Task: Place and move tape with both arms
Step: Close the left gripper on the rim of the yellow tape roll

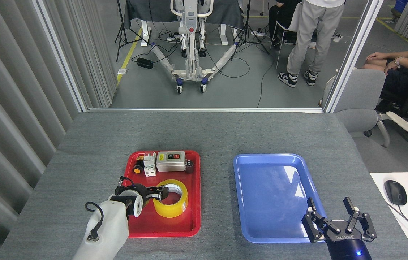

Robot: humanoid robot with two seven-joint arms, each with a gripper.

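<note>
Two trays on the grey counter [204,133], yellow tape [170,198] flat in the red tray [189,224], left gripper [160,193] at its near-left rim, grip unclear, right gripper [338,216] spread over the blue tray's [272,195] near-right corner.

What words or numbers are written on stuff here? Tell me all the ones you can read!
"ROBOTIQ": on the right gripper, seen upside down.
Tape: print on its white core, too small to read.
Switch box in the red tray: a green and a red button, any lettering too small to read.
Left gripper: no text shows.
Blue tray: no text.
</note>
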